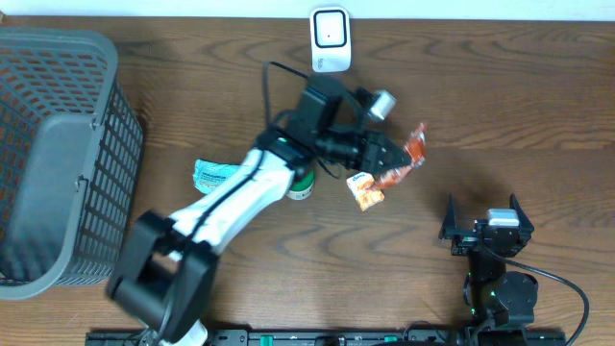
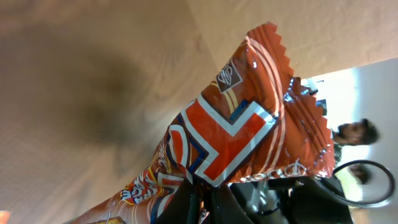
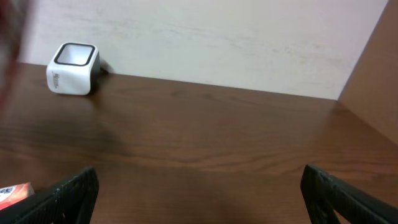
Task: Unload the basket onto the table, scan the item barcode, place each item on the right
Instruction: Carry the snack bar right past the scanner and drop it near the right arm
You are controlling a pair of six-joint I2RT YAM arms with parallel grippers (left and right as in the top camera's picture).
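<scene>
My left gripper is shut on the lower edge of an orange-red snack packet and holds it above the table, right of centre. In the left wrist view the packet fills the middle, pinched between the dark fingers of the gripper. The white barcode scanner stands at the table's back edge, well left of and behind the packet; the right wrist view shows the scanner at far left. My right gripper rests near the front right, open and holding nothing.
A small orange box lies just below the left gripper, its corner showing in the right wrist view. A teal packet and a green round item lie by the left arm. A grey mesh basket fills the left side.
</scene>
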